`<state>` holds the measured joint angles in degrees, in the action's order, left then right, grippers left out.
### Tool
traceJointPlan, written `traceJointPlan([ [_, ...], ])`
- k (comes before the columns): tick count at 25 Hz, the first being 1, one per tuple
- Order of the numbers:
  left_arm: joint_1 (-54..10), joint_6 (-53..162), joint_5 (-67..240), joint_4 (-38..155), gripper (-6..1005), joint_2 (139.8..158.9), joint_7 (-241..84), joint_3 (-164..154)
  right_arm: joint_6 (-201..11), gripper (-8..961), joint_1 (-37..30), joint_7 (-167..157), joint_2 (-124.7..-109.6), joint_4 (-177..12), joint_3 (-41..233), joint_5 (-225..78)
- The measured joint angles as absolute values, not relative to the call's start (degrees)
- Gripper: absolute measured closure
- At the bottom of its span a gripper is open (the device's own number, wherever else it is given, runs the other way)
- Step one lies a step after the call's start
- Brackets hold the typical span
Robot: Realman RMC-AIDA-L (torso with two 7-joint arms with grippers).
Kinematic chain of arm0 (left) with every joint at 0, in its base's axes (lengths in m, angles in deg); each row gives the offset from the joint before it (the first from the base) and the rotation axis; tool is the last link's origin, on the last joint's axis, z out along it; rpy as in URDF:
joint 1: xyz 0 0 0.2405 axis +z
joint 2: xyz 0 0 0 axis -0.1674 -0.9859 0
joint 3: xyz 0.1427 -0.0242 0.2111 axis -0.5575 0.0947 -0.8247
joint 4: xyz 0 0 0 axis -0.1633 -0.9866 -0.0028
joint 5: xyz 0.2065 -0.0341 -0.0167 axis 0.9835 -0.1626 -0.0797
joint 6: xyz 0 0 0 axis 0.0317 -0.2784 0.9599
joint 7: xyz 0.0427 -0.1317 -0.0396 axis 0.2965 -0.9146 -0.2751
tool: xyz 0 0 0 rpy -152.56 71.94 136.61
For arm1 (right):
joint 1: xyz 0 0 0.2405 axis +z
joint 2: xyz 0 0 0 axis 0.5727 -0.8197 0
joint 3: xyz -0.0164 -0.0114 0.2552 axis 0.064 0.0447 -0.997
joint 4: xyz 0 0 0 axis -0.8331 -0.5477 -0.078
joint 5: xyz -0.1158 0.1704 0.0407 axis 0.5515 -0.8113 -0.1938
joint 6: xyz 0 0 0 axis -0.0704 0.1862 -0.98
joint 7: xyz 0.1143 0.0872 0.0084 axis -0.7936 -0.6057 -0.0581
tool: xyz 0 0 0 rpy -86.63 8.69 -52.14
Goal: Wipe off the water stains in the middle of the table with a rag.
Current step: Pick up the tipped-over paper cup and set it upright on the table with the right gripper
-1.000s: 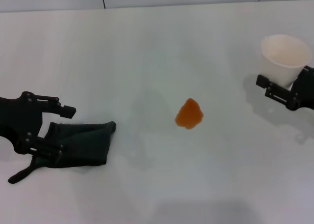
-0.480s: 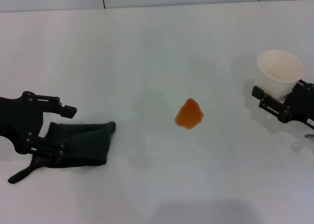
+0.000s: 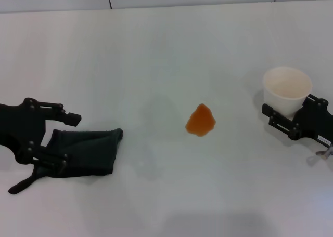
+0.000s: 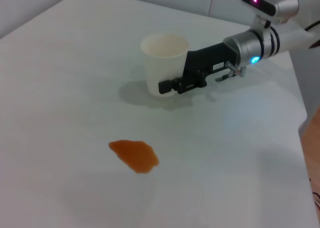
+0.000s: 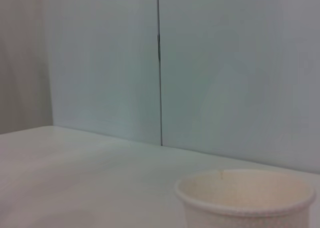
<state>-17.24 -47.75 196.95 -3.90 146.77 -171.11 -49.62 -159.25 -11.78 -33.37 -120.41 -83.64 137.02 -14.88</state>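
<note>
While the left end effector point(image 3: 52, 138) hovers well above the left edge of the bench point(image 3: 156, 55) with its fingers spread over the near end of the rag point(image 3: 86, 151), it has not clenched on the cloth, so a lift from here could come up with nothing or with only a fold. The rag lies flat with its strap-like tail trailing toward the front edge; a shallow pinch could let it slip partway through the sweep. The water stains point(image 3: 201, 120) sit in the middle of the bench, well apart from the rag, so dragging loose cloth across may smear the orange liquid rather than lift it. The right end effector point(image 3: 291, 123) is clenched around a white paper cup point(image 3: 287, 89) near the blotch; a wide wipe could bump it.
</note>
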Motion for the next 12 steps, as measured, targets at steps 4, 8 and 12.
traceJointPlan([
  [4,-16.91,-47.75,196.09,-3.95,203,146.7,-170.78,-49.47,-159.12,293,-12.12,-32.87,-120.4,-83.2,136.82,-14.97],
  [8,-16.77,-47.75,195.68,-4.03,204,146.67,-170.73,-49.45,-158.4,286,-12.22,-32.8,-120.4,-82.76,136.81,-14.99],
  [12,-16.56,-47.74,195.65,-4.03,206,146.67,-170.72,-49.45,-157.44,279,-12.28,-32.79,-120.4,-82.7,136.81,-15.05],
])
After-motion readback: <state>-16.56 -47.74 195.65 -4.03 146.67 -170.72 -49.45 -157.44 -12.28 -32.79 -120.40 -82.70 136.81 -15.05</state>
